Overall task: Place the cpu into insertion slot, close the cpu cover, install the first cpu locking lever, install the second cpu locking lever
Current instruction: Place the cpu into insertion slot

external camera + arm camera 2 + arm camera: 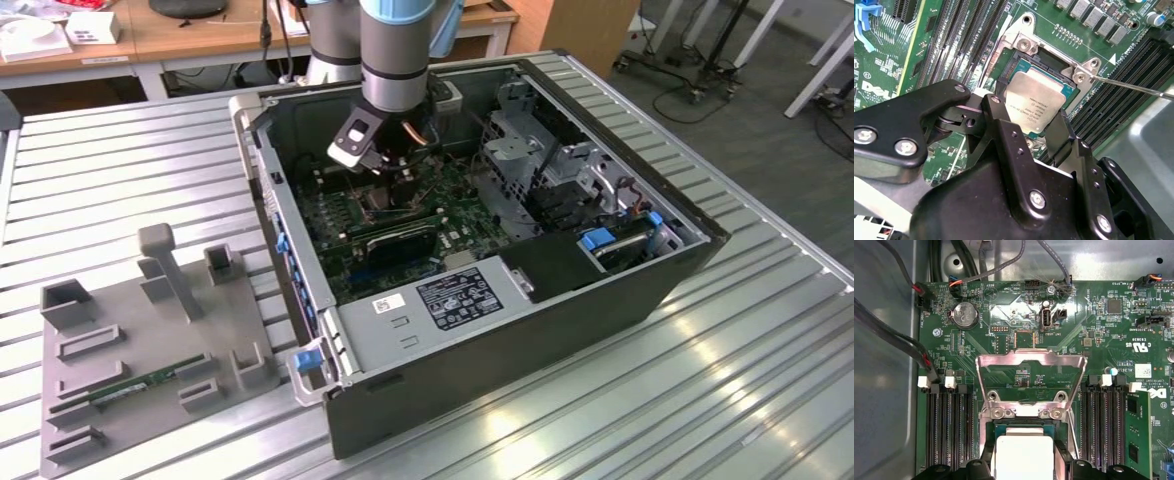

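My gripper (394,170) reaches down into the open computer case over the green motherboard (461,215). In both wrist views its black fingers (996,120) sit against two opposite sides of the cpu (1034,102), a small square chip with a dull silvery top, so it is shut on the chip. The cpu (1024,457) hangs slightly tilted just over the insertion slot (1051,62), whose black edge (1024,427) shows beyond it. The cpu cover (1029,360), a silvery frame, stands swung open behind the socket. A thin metal locking lever (1134,87) sticks out beside the socket.
Long black memory slots (949,425) flank the socket on both sides, with a green memory stick (1136,430) seated in one. Cables (894,340) run along the case wall. Outside the case (694,250), a grey fixture tray (80,420) on the metal table holds another memory stick (147,385).
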`<state>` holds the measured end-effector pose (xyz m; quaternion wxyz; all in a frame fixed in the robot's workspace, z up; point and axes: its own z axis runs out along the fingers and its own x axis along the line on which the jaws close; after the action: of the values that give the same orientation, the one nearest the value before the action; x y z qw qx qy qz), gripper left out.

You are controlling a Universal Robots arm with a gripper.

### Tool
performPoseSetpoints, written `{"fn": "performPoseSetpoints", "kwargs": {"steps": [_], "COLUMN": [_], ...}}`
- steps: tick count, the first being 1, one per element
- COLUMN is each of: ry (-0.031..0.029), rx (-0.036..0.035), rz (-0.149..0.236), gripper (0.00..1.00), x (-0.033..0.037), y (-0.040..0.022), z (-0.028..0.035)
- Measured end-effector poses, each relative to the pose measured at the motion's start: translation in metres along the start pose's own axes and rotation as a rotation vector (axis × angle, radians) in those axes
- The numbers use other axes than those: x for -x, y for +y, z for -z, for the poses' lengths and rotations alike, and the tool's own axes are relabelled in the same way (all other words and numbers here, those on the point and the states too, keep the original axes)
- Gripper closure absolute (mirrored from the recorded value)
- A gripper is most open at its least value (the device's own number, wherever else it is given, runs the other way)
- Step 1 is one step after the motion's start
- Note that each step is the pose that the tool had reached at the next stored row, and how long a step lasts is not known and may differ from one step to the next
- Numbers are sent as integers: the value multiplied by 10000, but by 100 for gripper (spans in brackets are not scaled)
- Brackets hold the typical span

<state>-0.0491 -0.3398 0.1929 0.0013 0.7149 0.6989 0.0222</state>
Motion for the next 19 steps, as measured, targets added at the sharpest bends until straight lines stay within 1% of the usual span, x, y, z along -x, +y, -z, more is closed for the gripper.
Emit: {"fn": "performPoseSetpoints", "kwargs": {"steps": [5,19], "ry": [-8,-7], "rx": [5,5], "rz": [-183,-173], "gripper": [45,45], "x": [5,5], "y": [0,0], "z": [-2,-4]}}
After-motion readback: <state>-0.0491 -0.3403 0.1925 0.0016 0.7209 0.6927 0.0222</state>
